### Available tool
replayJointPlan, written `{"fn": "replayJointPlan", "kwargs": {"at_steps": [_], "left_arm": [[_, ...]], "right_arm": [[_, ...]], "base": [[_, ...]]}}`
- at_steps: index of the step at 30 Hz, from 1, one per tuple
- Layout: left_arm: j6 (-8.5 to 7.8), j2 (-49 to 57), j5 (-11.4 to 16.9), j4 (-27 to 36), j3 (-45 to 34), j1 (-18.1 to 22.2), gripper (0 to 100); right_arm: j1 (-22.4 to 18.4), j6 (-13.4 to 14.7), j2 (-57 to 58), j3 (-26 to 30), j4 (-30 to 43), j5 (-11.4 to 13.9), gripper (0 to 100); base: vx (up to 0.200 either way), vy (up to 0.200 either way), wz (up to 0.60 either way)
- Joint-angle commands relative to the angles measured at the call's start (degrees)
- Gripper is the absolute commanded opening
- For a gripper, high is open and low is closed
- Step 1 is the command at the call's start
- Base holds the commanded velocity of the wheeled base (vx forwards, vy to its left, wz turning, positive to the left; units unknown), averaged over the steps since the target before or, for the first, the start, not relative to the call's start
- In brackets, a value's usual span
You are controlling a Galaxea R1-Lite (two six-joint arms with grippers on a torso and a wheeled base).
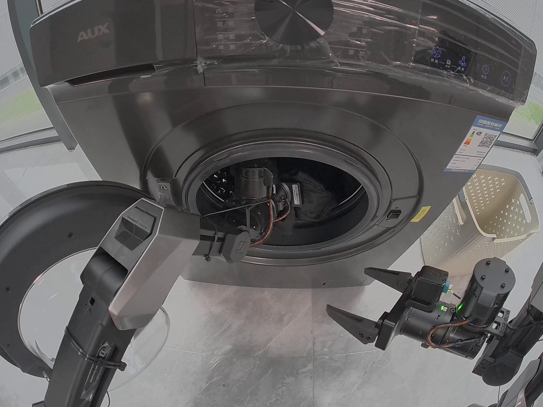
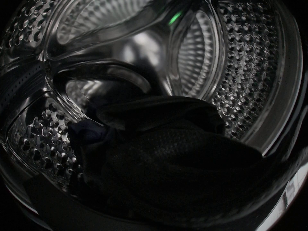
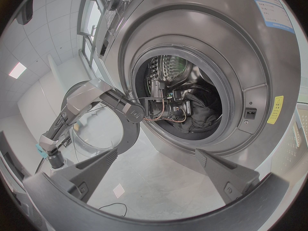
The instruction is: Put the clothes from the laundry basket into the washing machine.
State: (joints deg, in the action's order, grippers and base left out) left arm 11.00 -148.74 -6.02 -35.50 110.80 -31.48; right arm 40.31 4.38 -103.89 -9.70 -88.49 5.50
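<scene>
Head view: deep in the drum point(image 1: 218, 185) of the washing machine point(image 1: 339, 103) with the left gripper point(image 1: 285, 196), grip impossible to judge, beside dark clothes point(image 1: 317, 196); out front with the right gripper point(image 1: 348, 290), spread wide over the floor point(image 1: 254, 334) near the laundry basket point(image 1: 498, 210). Left wrist view: down onto the dark clothes heaped low in the drum. Right wrist view: past spread claws toward the open washing machine.

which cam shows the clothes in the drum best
The left wrist view: the dark clothes lie close up, low in the drum. The head and right wrist views catch just a patch beyond the left arm.
</scene>
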Motion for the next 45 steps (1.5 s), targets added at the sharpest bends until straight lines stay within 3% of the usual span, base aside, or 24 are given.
{"fn": "replayJointPlan", "kwargs": {"at_steps": [1, 6, 9, 10, 14, 16, 21, 24, 27, 33, 39, 45], "left_arm": [[0.34, -3.23, -0.92, -0.36, 3.79, 2.03, 0], [2.28, -1.56, -1.27, -1.42, 3.79, 2.56, 0], [2.45, -1.2, -1.45, -1.42, 3.79, 2.56, 0], [2.54, -1.03, -1.45, -1.33, 3.79, 2.38, 100], [3.77, 1.17, -1.8, -0.36, 3.79, 1.24, 100], [4.47, 4.68, -2.06, 1.75, -0.67, 0.01, 100], [3.86, 13.74, -1.54, 8.25, -15.88, -2.1, 100], [3.59, 15.85, -1.01, 8.96, -19.92, -2.8, 100], [1.84, 18.48, -0.92, 9.22, -26.43, -3.59, 100], [0.52, 21.03, -0.83, 9.4, -30.91, -3.59, 100], [-0.01, 25.16, 1.98, 10.19, -36.88, -4.03, 100], [0.08, 23.14, 4.7, 5.26, -33.46, -3.68, 100]], "right_arm": [[-0.24, 0.02, -0.09, -0.05, -0.1, 0.13, 100], [-0.15, 0.02, -0.17, -0.05, -0.01, 0.13, 100], [-0.15, 0.02, -0.17, -0.14, -0.01, 0.13, 100], [-0.32, 0.02, -0.17, -0.14, -0.01, 0.13, 100], [-0.5, 0.02, -0.09, -0.05, -0.01, 0.13, 100], [-0.41, 0.02, -0.09, -0.05, -0.01, 0.13, 100], [-0.32, 0.02, -0.09, -0.23, -0.01, 0.13, 100], [-0.32, -0.07, 0.0, -0.23, -0.01, 0.04, 100], [0.03, -0.07, 0.35, -0.23, -0.01, -0.05, 100], [0.12, -0.07, 0.35, -0.23, -0.01, -0.05, 100], [0.2, 0.02, 0.35, -0.49, -0.01, -0.05, 100], [0.29, 0.02, 0.27, -0.49, -0.01, -0.05, 100]], "base": [[0.0, 0.0, 0.0], [0.0, 0.0, 0.0], [0.0, 0.0, 0.0], [0.0, 0.0, 0.0], [0.0, 0.0, 0.0], [0.0, 0.0, 0.0], [0.0, 0.0, 0.0], [0.0, 0.0, 0.0], [0.0, 0.0, 0.0], [0.0, 0.0, 0.0], [0.0, 0.0, 0.0], [0.0, 0.0, 0.0]]}}
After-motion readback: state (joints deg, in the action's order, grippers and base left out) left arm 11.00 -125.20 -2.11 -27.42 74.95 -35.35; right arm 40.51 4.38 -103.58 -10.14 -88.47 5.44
